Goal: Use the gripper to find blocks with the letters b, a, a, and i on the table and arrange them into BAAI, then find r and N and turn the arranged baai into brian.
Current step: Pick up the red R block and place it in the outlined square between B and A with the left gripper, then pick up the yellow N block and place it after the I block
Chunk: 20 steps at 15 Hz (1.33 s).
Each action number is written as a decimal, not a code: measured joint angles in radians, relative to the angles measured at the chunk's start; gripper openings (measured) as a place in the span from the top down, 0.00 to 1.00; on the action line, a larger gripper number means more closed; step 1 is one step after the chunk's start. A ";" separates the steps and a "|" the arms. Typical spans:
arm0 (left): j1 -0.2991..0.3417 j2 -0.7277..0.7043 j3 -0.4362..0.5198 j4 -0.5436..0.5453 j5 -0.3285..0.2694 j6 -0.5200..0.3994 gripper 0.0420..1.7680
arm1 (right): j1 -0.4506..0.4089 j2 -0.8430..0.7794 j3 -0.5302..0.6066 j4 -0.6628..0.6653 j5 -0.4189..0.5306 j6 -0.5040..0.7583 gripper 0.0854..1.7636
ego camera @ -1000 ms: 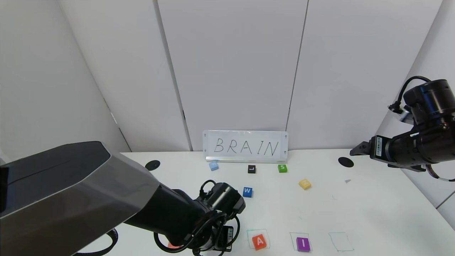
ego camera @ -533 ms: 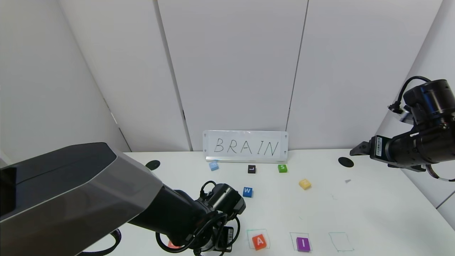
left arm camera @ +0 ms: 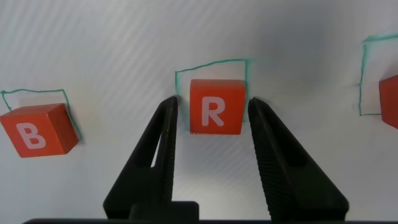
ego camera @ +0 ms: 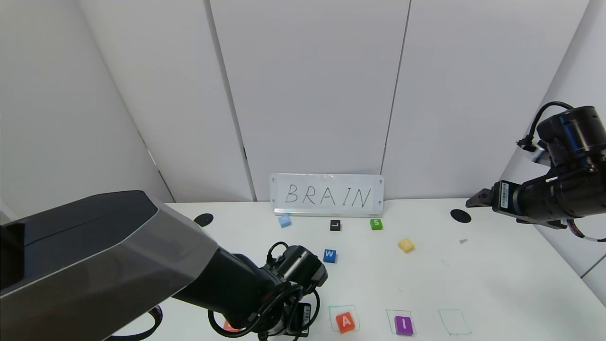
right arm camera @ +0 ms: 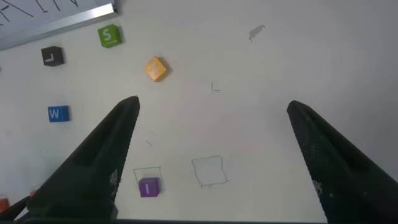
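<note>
In the left wrist view my left gripper [left arm camera: 213, 102] is open, with one finger on each side of the orange-red R block [left arm camera: 214, 106] and small gaps between. The R lies in a green drawn square. The orange-red B block [left arm camera: 37, 129] lies in the neighbouring square. In the head view the left wrist hides the R, and only a sliver of the B [ego camera: 230, 326] shows. An orange-red A [ego camera: 345, 322] and the purple I [ego camera: 403, 325] sit in squares at the front of the table [ego camera: 497, 274]. The pale yellow N [ego camera: 405, 245] lies farther back. No second A shows. My right gripper [ego camera: 476, 199] is open, high at the right.
A BRAIN sign [ego camera: 326, 195] stands at the back. Before it lie a light blue block [ego camera: 284, 220], black L [ego camera: 335, 225], green S [ego camera: 376, 224] and blue W [ego camera: 330, 255]. An empty green square [ego camera: 453, 322] is right of the I. Two black holes [ego camera: 460, 216] mark the tabletop.
The left arm has shifted very slightly. The blocks and the right arm have not moved.
</note>
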<state>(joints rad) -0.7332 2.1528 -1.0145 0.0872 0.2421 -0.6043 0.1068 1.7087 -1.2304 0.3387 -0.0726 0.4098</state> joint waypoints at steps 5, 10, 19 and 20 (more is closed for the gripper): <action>-0.005 0.000 -0.001 -0.001 0.002 -0.001 0.29 | 0.000 0.000 0.000 0.000 0.000 -0.001 0.03; -0.004 -0.029 0.000 0.011 0.009 0.001 0.17 | -0.001 0.000 -0.001 0.000 0.000 0.000 0.03; 0.080 -0.260 0.010 0.084 0.008 0.100 0.07 | -0.003 -0.002 -0.001 0.000 0.000 0.000 0.03; 0.105 -0.298 0.010 0.096 0.006 0.125 0.07 | -0.003 -0.002 -0.001 0.000 0.000 0.000 0.03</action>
<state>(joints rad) -0.6283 1.8551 -1.0049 0.1828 0.2479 -0.4789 0.1038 1.7064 -1.2319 0.3387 -0.0721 0.4094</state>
